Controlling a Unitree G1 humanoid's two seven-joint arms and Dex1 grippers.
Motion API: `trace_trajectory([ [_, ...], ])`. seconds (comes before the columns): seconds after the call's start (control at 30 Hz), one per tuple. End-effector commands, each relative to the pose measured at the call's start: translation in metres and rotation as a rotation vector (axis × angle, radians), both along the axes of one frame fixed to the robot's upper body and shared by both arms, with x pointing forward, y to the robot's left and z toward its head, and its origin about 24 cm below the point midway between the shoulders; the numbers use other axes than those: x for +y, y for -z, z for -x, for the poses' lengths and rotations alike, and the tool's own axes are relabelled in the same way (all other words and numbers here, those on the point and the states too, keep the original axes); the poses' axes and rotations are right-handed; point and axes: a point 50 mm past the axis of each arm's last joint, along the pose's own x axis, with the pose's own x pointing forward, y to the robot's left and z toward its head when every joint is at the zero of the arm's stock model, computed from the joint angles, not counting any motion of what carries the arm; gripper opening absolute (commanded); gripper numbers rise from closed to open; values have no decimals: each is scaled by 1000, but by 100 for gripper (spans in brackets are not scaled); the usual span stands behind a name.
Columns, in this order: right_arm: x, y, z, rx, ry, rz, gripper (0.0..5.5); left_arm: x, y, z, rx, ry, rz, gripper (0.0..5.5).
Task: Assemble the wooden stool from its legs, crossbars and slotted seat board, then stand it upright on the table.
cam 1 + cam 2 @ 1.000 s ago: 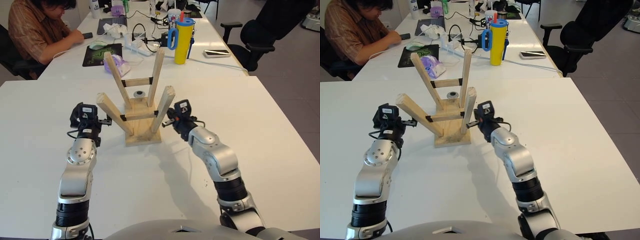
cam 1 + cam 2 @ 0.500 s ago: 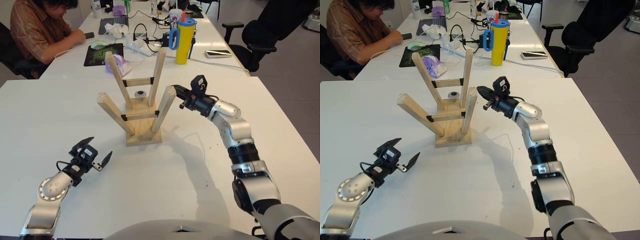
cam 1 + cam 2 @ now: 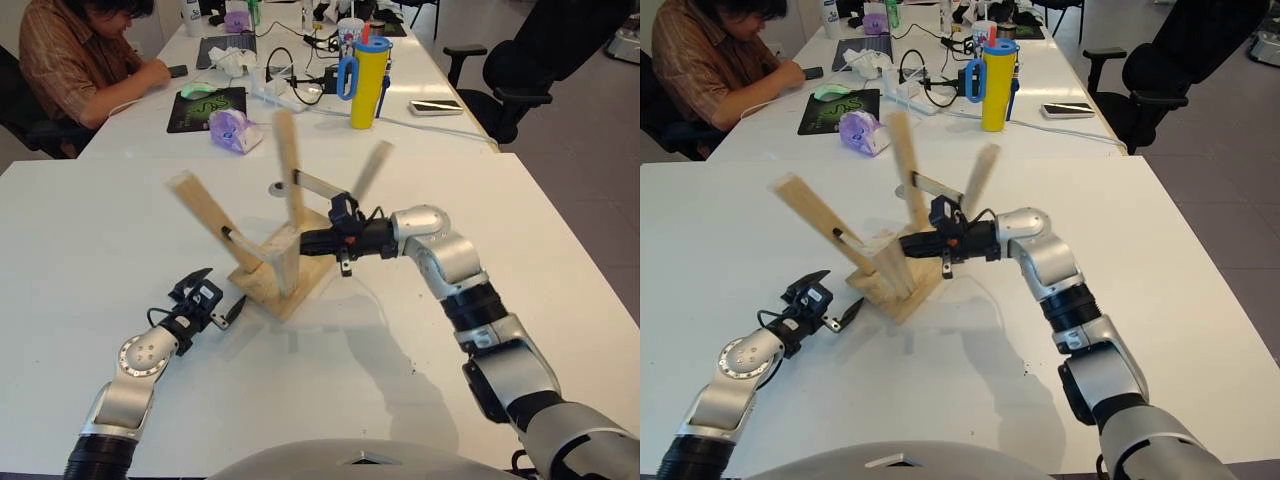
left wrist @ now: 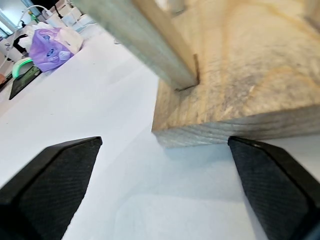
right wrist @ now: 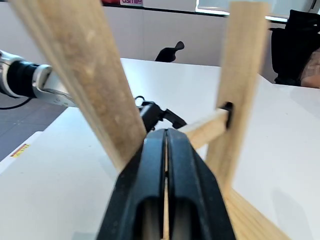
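Tabletop (image 3: 90, 230) carries the stool (image 3: 283, 262) upside down and tilted, seat board (image 3: 305, 285) low against the surface and legs splayed upward. The right gripper (image 3: 305, 240) reaches in between the legs well above the board, fingers pressed together on nothing. The left gripper (image 3: 226, 287) sits low beside the board's near edge, fingers spread apart.

We work at a white table (image 3: 560, 250), and just behind it stands a second white table (image 3: 420, 70), crowded with a yellow jug (image 3: 366, 85) with a blue handle, a purple packet (image 3: 232, 130), a black mat (image 3: 205, 108), a phone (image 3: 434, 106) and tangled cables (image 3: 300, 85). To the right we see grey floor (image 3: 590, 160) and a black office chair (image 3: 500, 90). In the right wrist view a pale wall (image 5: 150, 30) stands behind another black chair (image 5: 167, 51).
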Motion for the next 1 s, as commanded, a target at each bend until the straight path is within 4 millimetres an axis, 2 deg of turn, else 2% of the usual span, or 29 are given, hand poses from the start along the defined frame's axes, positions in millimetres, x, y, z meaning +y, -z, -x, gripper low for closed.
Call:
trace_trajectory([
  [0.03, 17, 18, 11, 27, 116, 26, 3, -5, 18, 3, 76, -61, -14, 468],
  [0.13, 14, 29, 20, 83, 342, 16, 3, -12, 16, 1, 44, -99, 1, 468],
  [0.27, -2, 22, 49, 227, 556, -115, 3, -4, 7, 17, -18, -223, 12, 468],
  [0.37, -28, 28, 79, 326, 630, -114, 3, 4, -2, 44, -64, -224, 28, 468],
  [0.47, -64, 42, 84, 335, 799, -46, 3, 23, -8, 62, -56, -230, 10, 468],
  [0.57, -111, 60, 72, 295, 1047, 63, 3, 28, -15, 66, -43, -148, -8, 468],
  [0.63, -136, 73, 62, 262, 1161, 155, 3, 20, -15, 63, -32, -79, -3, 468],
  [0.7, -152, 81, 50, 216, 1221, 226, 3, 10, -11, 58, -13, -18, 10, 468],
  [0.77, -155, 86, 33, 187, 1222, 252, 3, 3, -6, 54, 28, 35, 15, 468],
  [0.9, -146, 95, 5, 125, 1161, 278, 3, 2, 0, 47, 93, 111, -21, 468],
  [1.0, -135, 105, -8, 121, 1087, 299, 3, 5, 7, 43, 147, 150, -66, 468],
])
